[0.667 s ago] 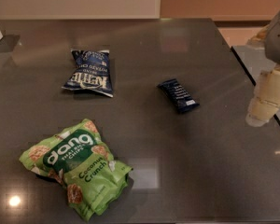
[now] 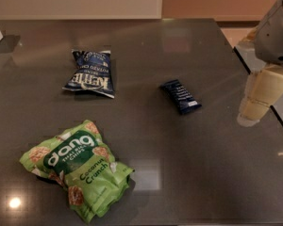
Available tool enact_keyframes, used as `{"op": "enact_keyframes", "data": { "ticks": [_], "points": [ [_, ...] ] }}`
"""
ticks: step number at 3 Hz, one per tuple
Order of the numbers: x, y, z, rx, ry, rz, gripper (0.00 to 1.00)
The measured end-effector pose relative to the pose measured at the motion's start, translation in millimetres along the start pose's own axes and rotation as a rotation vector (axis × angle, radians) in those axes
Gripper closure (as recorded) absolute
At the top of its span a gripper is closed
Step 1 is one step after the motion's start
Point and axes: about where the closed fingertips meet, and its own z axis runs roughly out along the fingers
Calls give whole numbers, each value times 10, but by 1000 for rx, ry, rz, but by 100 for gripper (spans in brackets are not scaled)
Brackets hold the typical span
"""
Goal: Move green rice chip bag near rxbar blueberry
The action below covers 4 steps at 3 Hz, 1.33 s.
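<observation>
Camera view shows my gripper [image 2: 254,105] hanging over the worktop's [image 2: 188,182] right edge, holding nothing; it stands wide open. The green rice chip bag [image 2: 78,168] lies near the front-left corner, well apart from the rxbar blueberry [image 2: 180,96] right of centre. I'd reach across low, pinch the bag's crinkled upper side firmly, and steer clear of the Kettle chip bag [image 2: 90,73] toward the back.
</observation>
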Motion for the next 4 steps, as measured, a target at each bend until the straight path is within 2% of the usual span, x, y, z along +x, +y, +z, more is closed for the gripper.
{"op": "enact_keyframes", "data": {
  "ticks": [1,2,4],
  "points": [
    [-306,65,184,-74,-27,1,0],
    [-712,195,412,-151,-39,11,0],
    [-1645,683,808,-231,-19,-12,0]
  ]
}}
